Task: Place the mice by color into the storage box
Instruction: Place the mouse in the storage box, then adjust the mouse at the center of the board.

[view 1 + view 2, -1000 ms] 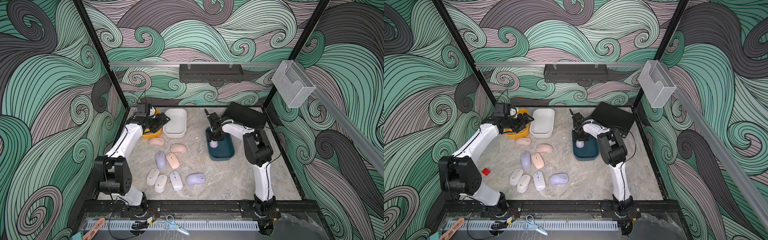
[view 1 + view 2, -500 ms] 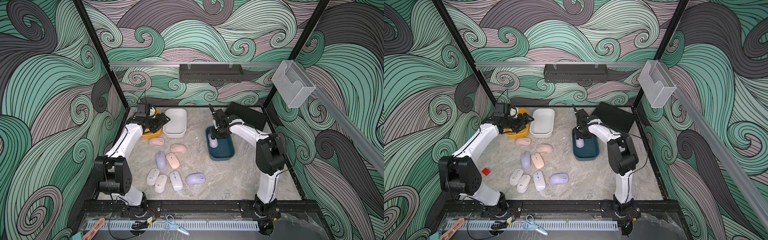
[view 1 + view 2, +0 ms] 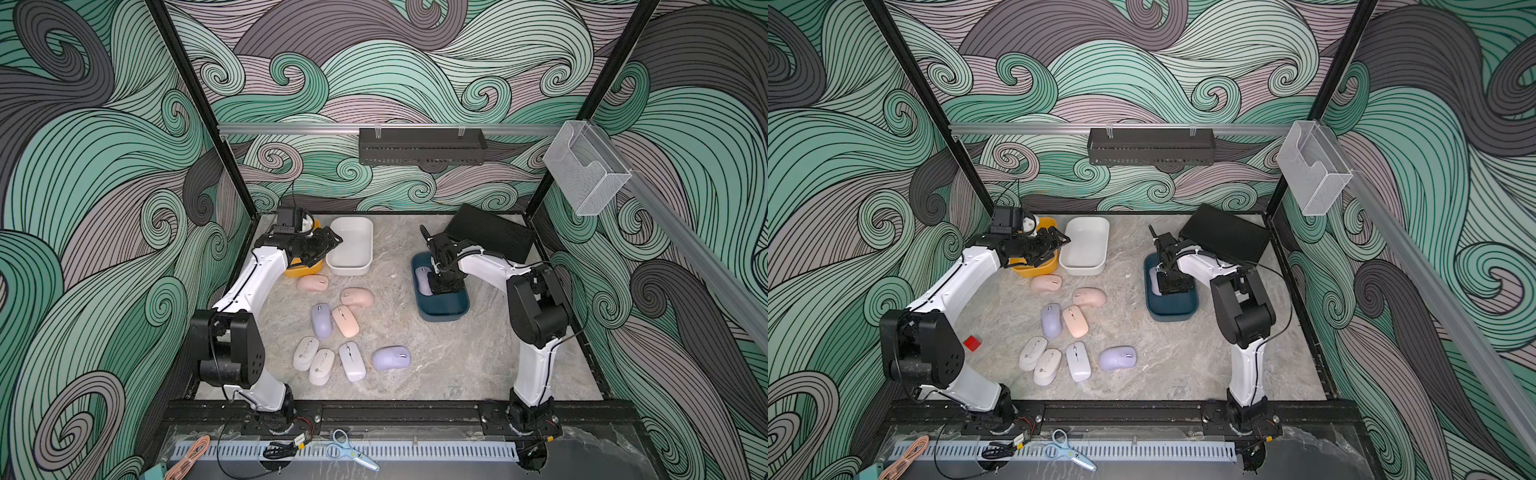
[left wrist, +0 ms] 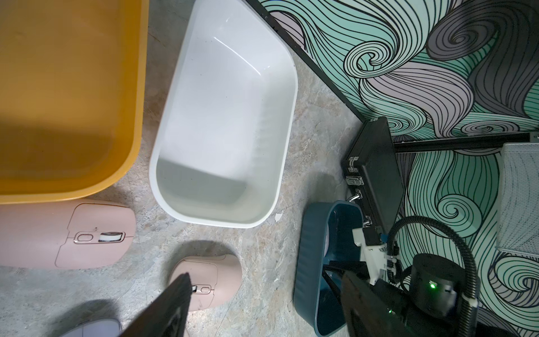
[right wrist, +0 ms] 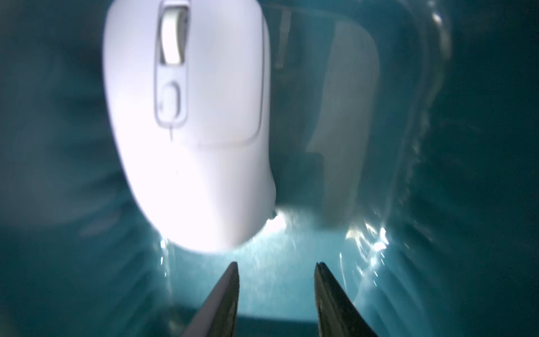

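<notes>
One lavender mouse [image 5: 189, 131] lies wheel-side up in the teal bin [image 3: 442, 309], right of centre in both top views. Your right gripper [image 5: 277, 264] sits low over that bin, just off the mouse's rear end, jaws apart, nothing between them, clear of the mouse. The other eight are on the marble table [image 3: 436, 365], centre-left of the frame. Three pink mice [image 3: 357, 297] are uppermost. Two more lavender mice [image 3: 322, 320] come next, one touching a pink and one off alone to the lower right. Three off-white mice [image 3: 321, 366] sit in a tight row lowest. Your left gripper [image 4: 265, 277] hovers above the yellow bin [image 3: 301, 270] at the table's upper left, fingertips reaching toward the white bin [image 3: 351, 249] just right of it, jaws wide apart, holding nothing.
</notes>
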Tool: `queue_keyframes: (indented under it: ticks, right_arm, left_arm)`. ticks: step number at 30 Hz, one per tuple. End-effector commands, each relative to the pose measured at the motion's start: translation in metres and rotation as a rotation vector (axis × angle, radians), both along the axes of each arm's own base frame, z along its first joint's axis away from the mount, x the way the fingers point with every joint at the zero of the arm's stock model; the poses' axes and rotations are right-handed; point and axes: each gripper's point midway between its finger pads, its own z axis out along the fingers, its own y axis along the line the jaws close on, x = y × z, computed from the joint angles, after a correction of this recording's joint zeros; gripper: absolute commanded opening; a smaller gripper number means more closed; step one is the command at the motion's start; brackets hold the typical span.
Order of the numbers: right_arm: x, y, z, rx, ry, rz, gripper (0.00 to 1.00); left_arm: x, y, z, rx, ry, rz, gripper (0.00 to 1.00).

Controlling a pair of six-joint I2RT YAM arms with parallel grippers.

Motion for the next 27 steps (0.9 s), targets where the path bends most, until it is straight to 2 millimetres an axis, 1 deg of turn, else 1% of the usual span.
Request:
queue_keyframes:
  ticks: [1,5,9,12,16,19,22,25,27]
  right_arm:
    - [0.005,0.000,0.000,-0.012,0.005,0.003,0.44]
    - [0.007,0.004,0.006,0.008,-0.005,0.006,0.45]
    - [0.002,0.002,0.014,0.008,-0.002,0.009,0.46]
    - [-0.004,0.000,0.030,0.020,-0.029,0.004,0.46]
    - [-0.014,-0.001,0.061,0.019,-0.086,0.011,0.47]
    - [-0.032,0.007,0.085,0.003,-0.139,0.061,0.51]
    - [-0.059,0.023,0.101,0.002,-0.183,0.127,0.52]
    - [-0.088,0.043,0.116,0.025,-0.230,0.194,0.54]
    - [-0.108,0.058,0.119,0.061,-0.241,0.242,0.56]
  left_arm:
    - [0.003,-0.006,0.008,0.012,-0.017,-0.026,0.80]
    - [0.002,-0.007,0.009,0.012,-0.016,-0.030,0.80]
    - [0.002,-0.009,0.011,0.007,-0.022,-0.037,0.79]
    - [0.002,-0.009,0.011,0.010,-0.024,-0.038,0.79]
    - [0.001,-0.009,0.012,0.011,-0.026,-0.035,0.80]
    - [0.001,-0.008,0.014,0.014,-0.031,-0.031,0.80]
    - [0.000,-0.005,0.017,0.023,-0.041,-0.017,0.80]
    - [0.000,-0.013,0.020,-0.011,-0.061,-0.045,0.80]
    - [-0.001,-0.021,0.015,-0.030,-0.048,-0.065,0.80]
